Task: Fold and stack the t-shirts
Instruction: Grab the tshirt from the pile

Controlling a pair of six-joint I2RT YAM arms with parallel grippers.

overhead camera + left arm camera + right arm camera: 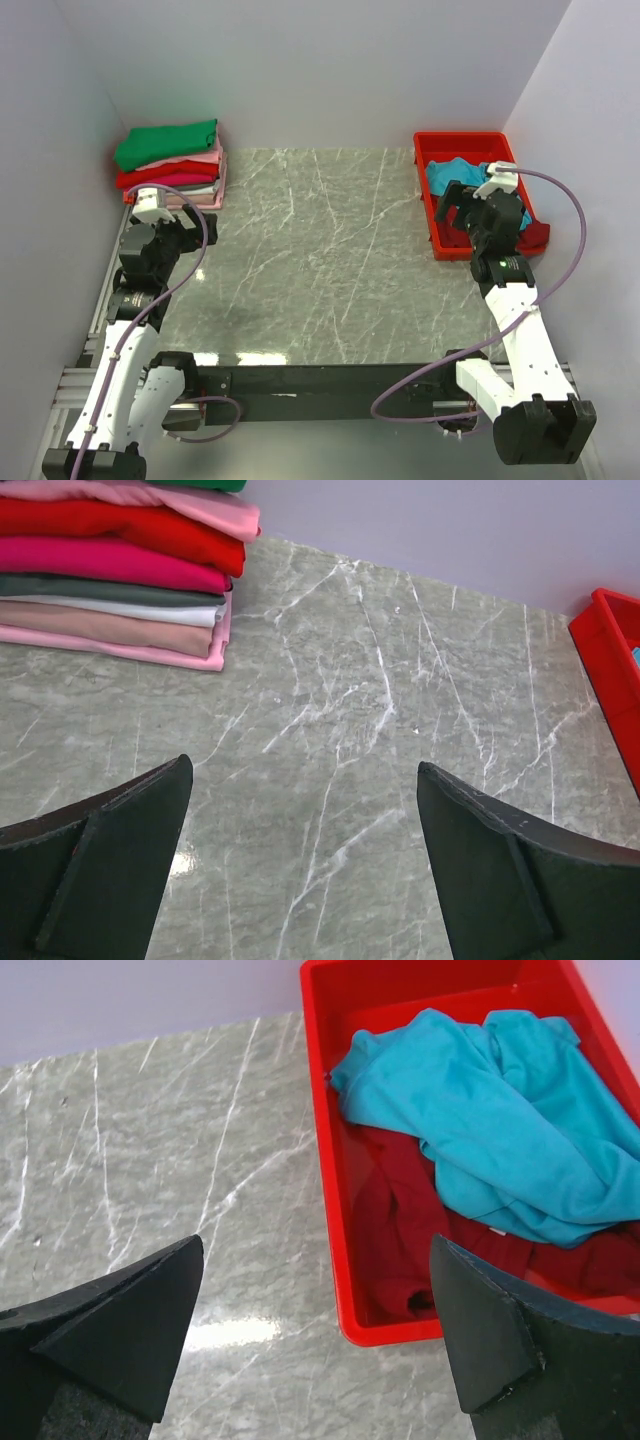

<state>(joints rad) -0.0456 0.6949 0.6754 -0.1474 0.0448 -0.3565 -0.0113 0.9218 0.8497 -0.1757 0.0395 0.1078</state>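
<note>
Here: a stack of folded t-shirts (172,165) on the left, two loose ones in the red plastic tray (325,1090) on the right

The stack sits in the far left corner of the grey marble table (320,270), close to the wall. A green t-shirt (165,143) lies on top. Beneath it, the left wrist view shows layers of light pink, red, bright pink, dark grey, white and dusty pink, with their edges roughly flush. The left gripper (305,770) is just in front of the stack, over bare marble. Its two black fingers (110,860) stand wide apart, with nothing between them and no contact with the cloth.

Across the table, the tray stands at the far right edge. Inside it lies a teal-blue t-shirt (490,1120), crumpled and unfolded, spread over much of the tray's far half. Under and in front of it is a dark maroon t-shirt (400,1210), also rumpled, filling the tray's near part; some of it shows at the tray's near right corner in the top view. The right gripper (316,1245) is over the tray's near end, its fingers likewise fully apart and empty. In its own camera the tray's near left corner shows between them, one finger in line with the marble and the other with the tray. Neither shirt in the tray is touched.
</note>
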